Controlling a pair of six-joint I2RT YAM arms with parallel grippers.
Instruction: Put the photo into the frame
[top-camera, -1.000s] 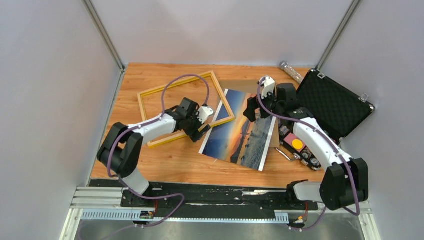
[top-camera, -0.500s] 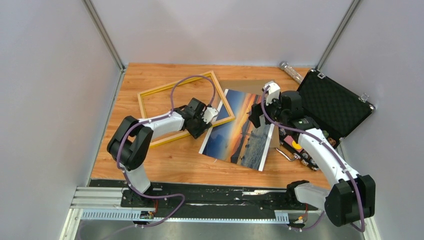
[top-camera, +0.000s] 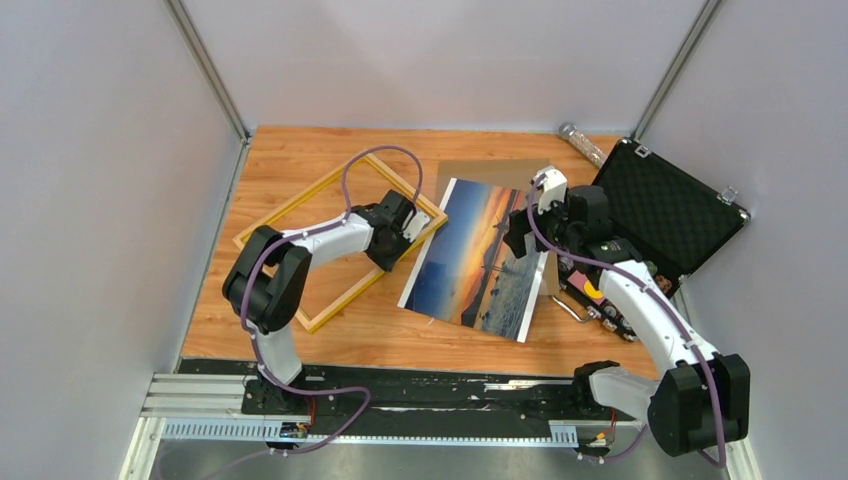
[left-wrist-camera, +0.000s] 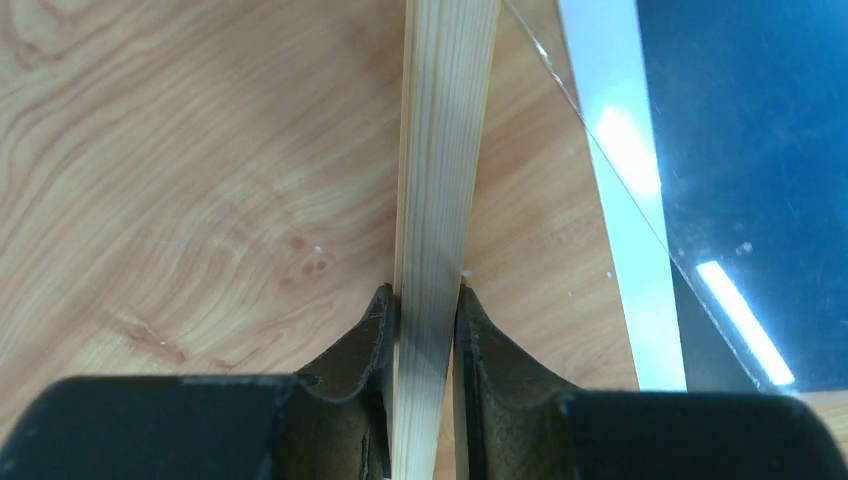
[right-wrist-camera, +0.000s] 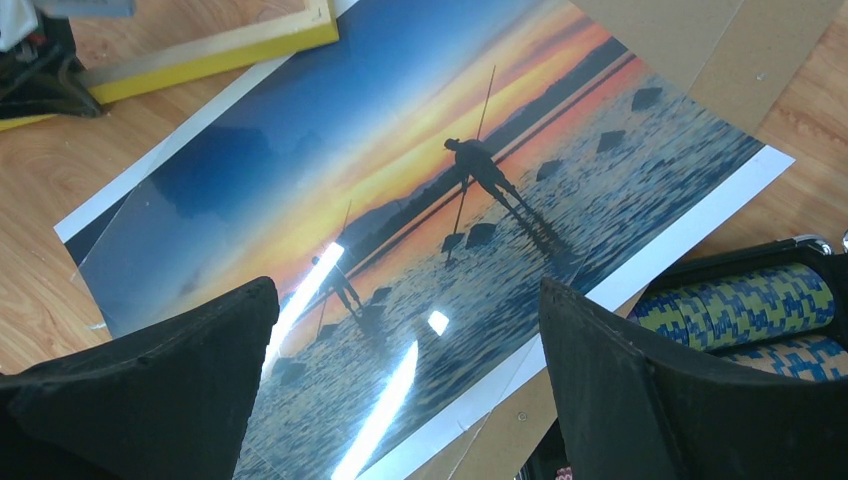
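two claws: left gripper (left-wrist-camera: 425, 305) pinches the frame (left-wrist-camera: 445, 120); right gripper (right-wrist-camera: 405, 290) gapes above the photo (right-wrist-camera: 300, 170), three o'clock of the frame.

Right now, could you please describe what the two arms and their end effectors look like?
Both arms share one design: the left arm and right arm have white link shells between bulky black joints, each with a purple cable. The left end effector and right end effector have broad, matte black fingers.
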